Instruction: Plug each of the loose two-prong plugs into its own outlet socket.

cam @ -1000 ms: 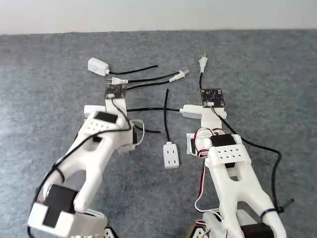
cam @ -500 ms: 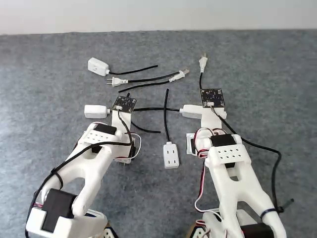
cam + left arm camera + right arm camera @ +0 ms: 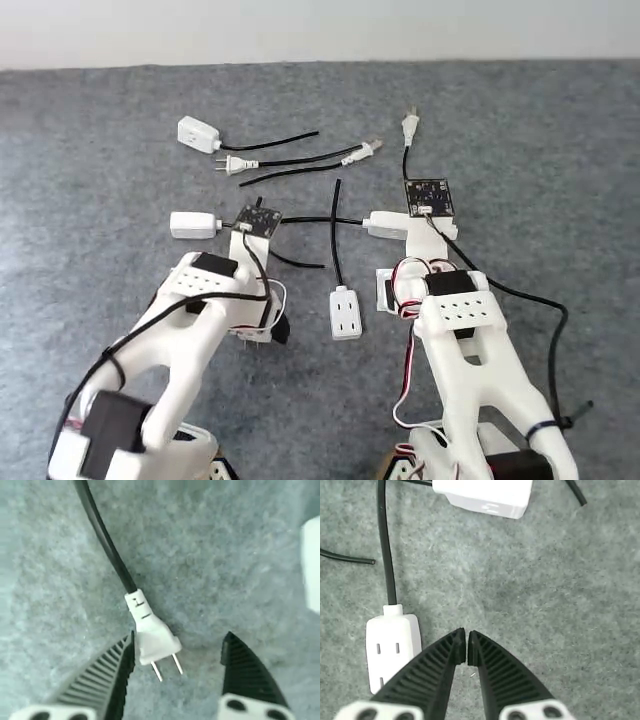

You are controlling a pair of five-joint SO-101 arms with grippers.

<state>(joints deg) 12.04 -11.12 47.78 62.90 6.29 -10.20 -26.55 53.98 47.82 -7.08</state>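
While the right gripper (image 3: 466, 637) hangs closed just beside the outlet socket (image 3: 392, 650), we judge the plug just set down and let go: the left gripper (image 3: 179, 637) stands wide, a two-prong plug (image 3: 152, 640) lying on the carpet (image 3: 225, 555) between its jaws. Next we must move away from its body. Its cord (image 3: 105, 540) is cut off.

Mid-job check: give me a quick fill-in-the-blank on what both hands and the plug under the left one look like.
1. The left hand is ___, with a white plug lying between its fingers.
2. That plug has ___ prongs.
3. The right hand is ___, holding nothing.
4. The outlet socket beside it has a ___ cord.
Missing words: open; two; shut; black.
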